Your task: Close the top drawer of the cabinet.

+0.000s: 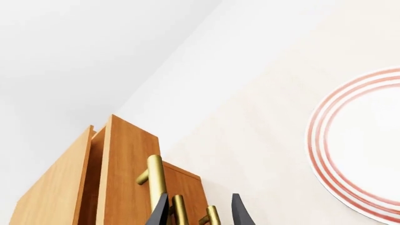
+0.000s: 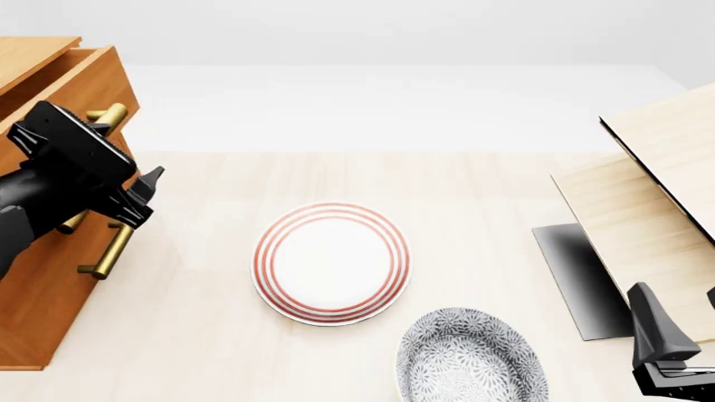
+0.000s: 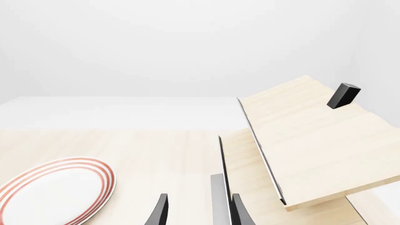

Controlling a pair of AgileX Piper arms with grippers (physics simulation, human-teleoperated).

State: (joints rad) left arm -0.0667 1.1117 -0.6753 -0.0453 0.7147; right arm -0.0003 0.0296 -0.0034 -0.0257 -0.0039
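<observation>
The orange-brown cabinet (image 2: 33, 310) stands at the table's left edge. Its top drawer (image 2: 99, 82) sticks out a little, with the brass handle (image 2: 106, 113) on its front. My left gripper (image 2: 143, 199) hovers open just in front of the drawer fronts, below the top handle. In the left wrist view the top drawer (image 1: 128, 164) juts past the lower front. Its handle (image 1: 155, 180) lies just beyond my left gripper (image 1: 200, 213), and a lower brass handle (image 1: 180, 211) shows between the fingers. My right gripper (image 2: 679, 318) is open at the near right, far from the cabinet.
A white plate with red rings (image 2: 331, 262) lies mid-table, and a grey patterned dish (image 2: 470, 356) sits nearer the front. A pale wood structure with a black panel (image 2: 648, 193) fills the right side, close to my right gripper (image 3: 200, 213).
</observation>
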